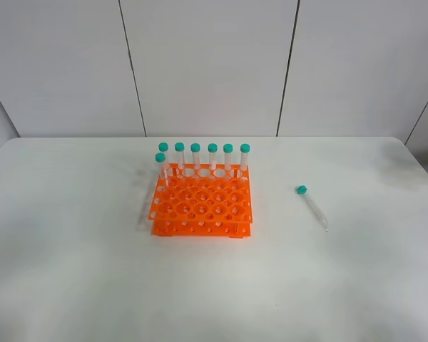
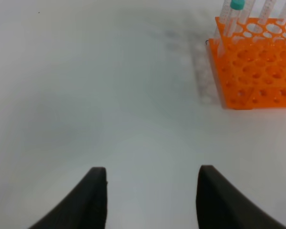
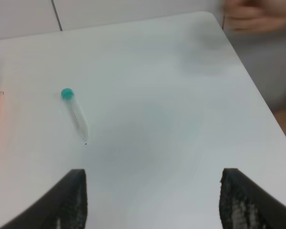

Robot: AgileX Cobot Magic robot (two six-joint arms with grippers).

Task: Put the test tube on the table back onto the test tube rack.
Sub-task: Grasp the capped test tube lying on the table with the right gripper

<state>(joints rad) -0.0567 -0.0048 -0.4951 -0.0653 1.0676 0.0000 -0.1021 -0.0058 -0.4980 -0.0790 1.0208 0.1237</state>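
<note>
A clear test tube [image 1: 312, 206] with a teal cap lies flat on the white table [image 1: 71, 235], to the right of the orange test tube rack [image 1: 202, 208]; it also shows in the right wrist view [image 3: 75, 114]. The rack stands near the table's middle, with several teal-capped tubes [image 1: 212, 158] upright along its back row and one at the left of the row in front of it. Neither gripper shows in the exterior high view. My left gripper [image 2: 150, 188] is open and empty, with the rack [image 2: 257, 67] ahead to one side. My right gripper [image 3: 152, 191] is open and empty, well short of the tube.
White wall panels [image 1: 207, 64] stand behind the table. The table's rounded far right corner [image 3: 214, 19] and right edge show in the right wrist view, with a blurred hand [image 3: 257, 14] beyond the corner.
</note>
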